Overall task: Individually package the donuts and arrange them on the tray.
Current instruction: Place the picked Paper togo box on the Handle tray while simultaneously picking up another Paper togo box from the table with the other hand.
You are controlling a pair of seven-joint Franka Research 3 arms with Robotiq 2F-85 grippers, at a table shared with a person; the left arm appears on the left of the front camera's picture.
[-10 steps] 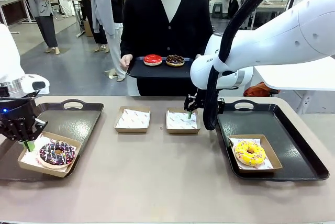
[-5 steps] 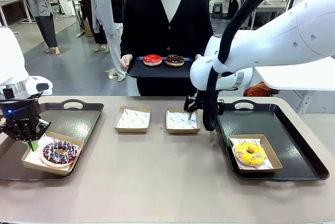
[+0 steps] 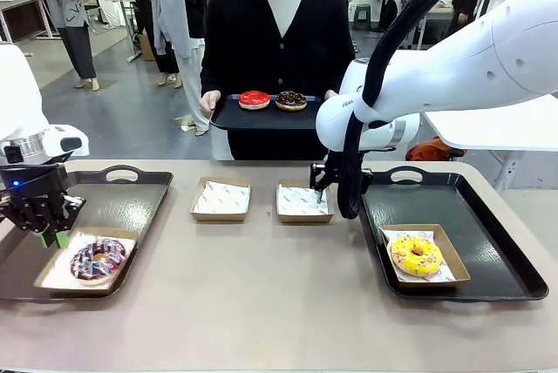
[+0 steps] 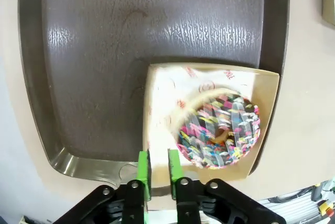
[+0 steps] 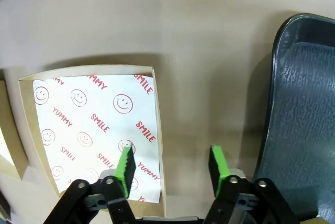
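A: Where does the right gripper (image 5: 171, 153) stand?

B: Over the right wall of the empty box (image 3: 304, 218), the one lined with smiley-print paper. Its jaws are wide. One pad is above the paper inside and the other above the bare worktop (image 3: 261, 303) outside, with the wall between them and nothing gripped.

A: And around that box?

B: A second empty box (image 3: 221, 216) sits just to its left. The right tray (image 3: 488, 242) lies just to its right. On that tray, nearer the robot than the empty box, the yellow donut (image 3: 416, 255) lies in the yellow donut's carton (image 3: 435, 283).

A: The purple one?

B: The purple sprinkled donut (image 3: 98, 260) is well to the left of the empty box. It lies in the purple donut's carton (image 3: 77, 289), at the near end of the left tray (image 3: 113, 203).

A: What about the left gripper (image 4: 158, 156)?

B: It hangs at that carton's rim with its jaws open, and the rim lines up with the gap between the pads. They do not pinch the card.

A: The other two donuts?

B: Beyond the empty box, across the worktop, a person holds a dark serving tray (image 3: 228, 116). The red donut (image 3: 255, 99) and the chocolate donut (image 3: 291, 100) lie side by side on it, red on the left.
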